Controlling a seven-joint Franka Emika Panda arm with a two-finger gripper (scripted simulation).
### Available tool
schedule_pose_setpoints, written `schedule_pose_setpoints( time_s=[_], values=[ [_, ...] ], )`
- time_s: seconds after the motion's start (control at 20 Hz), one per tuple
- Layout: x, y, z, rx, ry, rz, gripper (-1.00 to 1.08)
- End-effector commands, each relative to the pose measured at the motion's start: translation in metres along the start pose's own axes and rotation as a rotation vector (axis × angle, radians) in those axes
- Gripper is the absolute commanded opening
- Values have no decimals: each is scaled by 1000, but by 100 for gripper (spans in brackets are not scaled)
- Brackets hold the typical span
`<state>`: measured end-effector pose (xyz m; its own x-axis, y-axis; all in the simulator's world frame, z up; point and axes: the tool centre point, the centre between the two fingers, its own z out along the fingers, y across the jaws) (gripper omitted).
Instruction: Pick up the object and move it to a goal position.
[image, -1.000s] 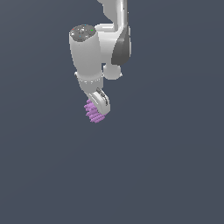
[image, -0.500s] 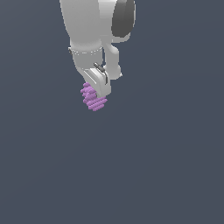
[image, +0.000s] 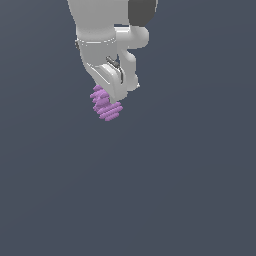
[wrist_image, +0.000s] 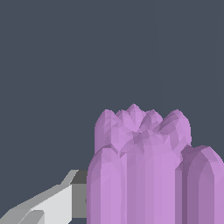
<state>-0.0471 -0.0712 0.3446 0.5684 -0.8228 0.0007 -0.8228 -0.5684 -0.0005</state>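
The object (image: 106, 105) is a small light-purple lump with stacked ridges, hanging in the air below the white arm in the exterior view. My gripper (image: 111, 96) is shut on it from above, and only its lower part sticks out under the white fingers (image: 120, 90). Up close in the wrist view, the object (wrist_image: 146, 168) fills the lower middle as several rounded purple lobes. One grey-tipped finger (wrist_image: 59, 203) presses against its side; the other finger is hidden behind it.
Plain dark grey background lies all around in both views. No table edge, container or other item shows. The white arm body (image: 107, 30) reaches in from the upper edge of the exterior view.
The arm has risen in the exterior view, carrying the purple object up and slightly toward that view's left. The grip stays the same.
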Motion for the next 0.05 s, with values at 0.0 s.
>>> schedule_pose_setpoints(
  time_s=[0.0],
  values=[
    [0,0,-1,-1,-1,0,-100]
  ],
)
